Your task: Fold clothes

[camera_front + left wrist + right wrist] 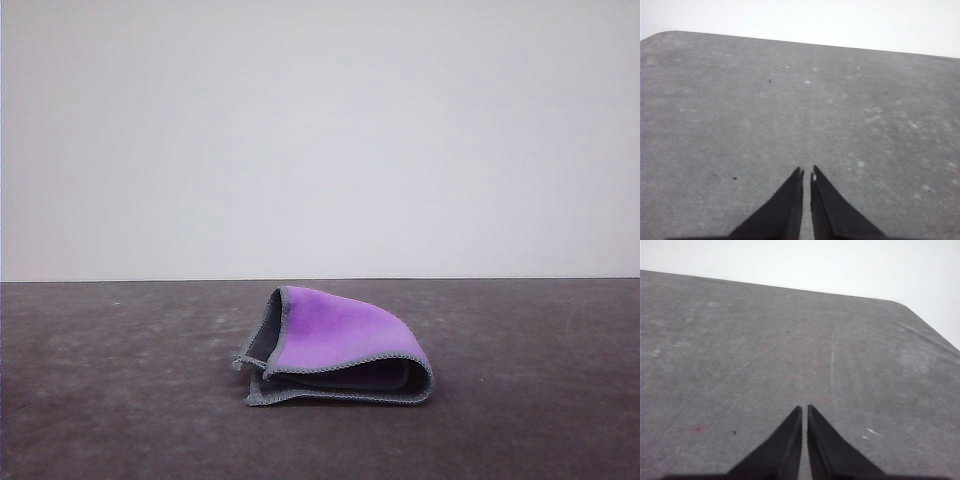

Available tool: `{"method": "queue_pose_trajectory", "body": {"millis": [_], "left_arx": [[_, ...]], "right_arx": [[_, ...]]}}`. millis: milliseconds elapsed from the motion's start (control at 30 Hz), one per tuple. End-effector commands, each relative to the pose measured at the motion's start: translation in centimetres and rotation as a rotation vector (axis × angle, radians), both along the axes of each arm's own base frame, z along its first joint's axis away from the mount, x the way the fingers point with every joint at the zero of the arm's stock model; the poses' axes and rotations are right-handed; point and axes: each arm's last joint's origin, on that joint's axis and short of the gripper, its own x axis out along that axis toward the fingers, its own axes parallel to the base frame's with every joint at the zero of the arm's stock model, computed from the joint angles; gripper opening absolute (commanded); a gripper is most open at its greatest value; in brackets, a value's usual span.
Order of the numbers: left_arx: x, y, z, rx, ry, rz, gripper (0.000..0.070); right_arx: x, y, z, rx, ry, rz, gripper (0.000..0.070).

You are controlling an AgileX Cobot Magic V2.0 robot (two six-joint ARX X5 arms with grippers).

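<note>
The clothes (pixel 335 345), a small soft cloth, lie folded over on the dark table in the front view, a little ahead of the table's far edge. The bright purple face is on top, the dark grey face shows at the left fold, and light grey stitching runs along the edges. In the left wrist view my left gripper (pixel 806 172) hangs over bare table, its dark fingers nearly touching, with nothing between them. My right gripper (pixel 804 408) is likewise shut above bare table with nothing held.
The dark grey table (pixel 120 400) ends at a far edge against a plain white wall (pixel 320 130). A rounded table corner (pixel 665 34) appears in the left wrist view, and another table corner (pixel 905 305) in the right wrist view.
</note>
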Motion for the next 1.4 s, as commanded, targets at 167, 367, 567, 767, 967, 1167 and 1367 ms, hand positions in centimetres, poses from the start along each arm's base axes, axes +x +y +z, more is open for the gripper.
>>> {"method": "queue_pose_trajectory", "body": {"millis": [167, 367, 567, 767, 967, 1167, 1367], "left_arx": [[-0.01, 0.02, -0.38, 0.002, 0.024, 0.005, 0.0017], [-0.01, 0.02, -0.38, 0.002, 0.024, 0.005, 0.0017], [-0.01, 0.02, -0.38, 0.002, 0.024, 0.005, 0.0017], [-0.01, 0.02, -0.38, 0.002, 0.024, 0.005, 0.0017], [-0.01, 0.02, -0.38, 0.002, 0.024, 0.005, 0.0017], [-0.01, 0.02, -0.38, 0.002, 0.024, 0.005, 0.0017], [-0.01, 0.02, -0.38, 0.002, 0.024, 0.005, 0.0017]], "right_arx": [[0.03, -0.04, -0.04, 0.016, -0.008, -0.009, 0.0016], [0.03, -0.04, -0.04, 0.016, -0.008, -0.008, 0.0016], [0.03, -0.04, -0.04, 0.016, -0.008, -0.008, 0.0016], [0.03, -0.04, -0.04, 0.016, -0.008, -0.008, 0.0016], [0.03, -0.04, -0.04, 0.016, -0.008, -0.008, 0.0016], [0.03, -0.04, -0.04, 0.016, -0.008, -0.008, 0.0016], [0.03, -0.04, -0.04, 0.016, -0.008, -0.008, 0.0016]]}}
